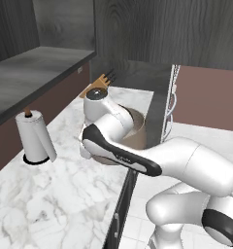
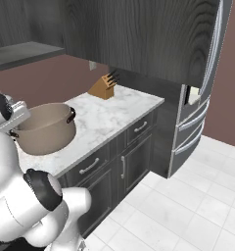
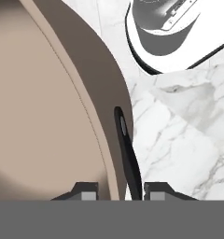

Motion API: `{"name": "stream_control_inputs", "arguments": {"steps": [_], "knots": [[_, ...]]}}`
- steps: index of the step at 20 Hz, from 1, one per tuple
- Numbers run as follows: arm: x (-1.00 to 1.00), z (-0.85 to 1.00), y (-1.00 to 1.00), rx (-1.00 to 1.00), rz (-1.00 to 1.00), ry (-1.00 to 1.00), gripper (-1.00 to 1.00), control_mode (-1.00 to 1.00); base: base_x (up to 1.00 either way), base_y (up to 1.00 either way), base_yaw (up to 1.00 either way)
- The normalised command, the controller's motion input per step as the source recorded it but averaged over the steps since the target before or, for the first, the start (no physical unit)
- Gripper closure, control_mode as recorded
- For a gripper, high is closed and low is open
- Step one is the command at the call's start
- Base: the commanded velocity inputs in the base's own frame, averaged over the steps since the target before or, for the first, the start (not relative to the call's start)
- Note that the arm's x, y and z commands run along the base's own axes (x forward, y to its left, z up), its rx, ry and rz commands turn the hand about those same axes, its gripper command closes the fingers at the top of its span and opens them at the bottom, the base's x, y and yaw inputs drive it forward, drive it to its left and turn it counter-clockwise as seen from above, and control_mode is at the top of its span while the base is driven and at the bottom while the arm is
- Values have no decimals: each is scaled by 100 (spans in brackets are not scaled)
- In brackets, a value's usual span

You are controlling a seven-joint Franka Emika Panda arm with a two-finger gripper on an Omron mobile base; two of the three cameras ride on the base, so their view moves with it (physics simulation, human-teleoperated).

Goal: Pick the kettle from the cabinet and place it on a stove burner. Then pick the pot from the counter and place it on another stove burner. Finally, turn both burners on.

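At the bottom of the hand view the gripper (image 3: 119, 190) straddles the rim of the pot (image 3: 44, 107). One fingertip sits inside the wall and the other outside, next to the dark side handle (image 3: 125, 149). The fingers stand at a narrow gap with the rim between them; the pictures suggest a grip on the wall, but actual contact cannot be confirmed.

The pot stands upright on the counter (image 3: 179, 140), at the left centre of the right base view and at the middle of the left base view, where the arm partly covers it. Its opening faces up. It is a round body, so it has no long axis of its own. The only direction it shows is the line through its two handles; the far handle (image 2: 70, 115) points toward the knife block (image 2: 104, 87) further back on the counter.

Judged step: pick up the pot.
- Keep the rim seated deep between the fingers, beside the handle.
- Lift straight up and keep the rim level. A one-sided grip on a wide pot is likely to let it tip or swing.
- Move slowly until the base clears the counter.

A paper towel roll (image 1: 35, 136) stands at the left of the left base view, well apart from the pot.
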Motion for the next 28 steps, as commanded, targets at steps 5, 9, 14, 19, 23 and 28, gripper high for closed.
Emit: {"name": "stream_control_inputs", "arguments": {"steps": [5,9,14,19,23,28], "knots": [[-19,32,-41,0,-11,0,100,-100,0,0,0],[-19,35,-48,0,-10,0,100,-100,0,0,0],[-20,31,-48,0,-8,0,100,-100,0,0,0],[-22,24,-50,0,-6,-2,100,-100,0,0,0],[-23,24,-45,0,-7,-5,100,-100,0,0,0],[-22,3,-20,0,-8,0,100,-100,0,0,0]]}}
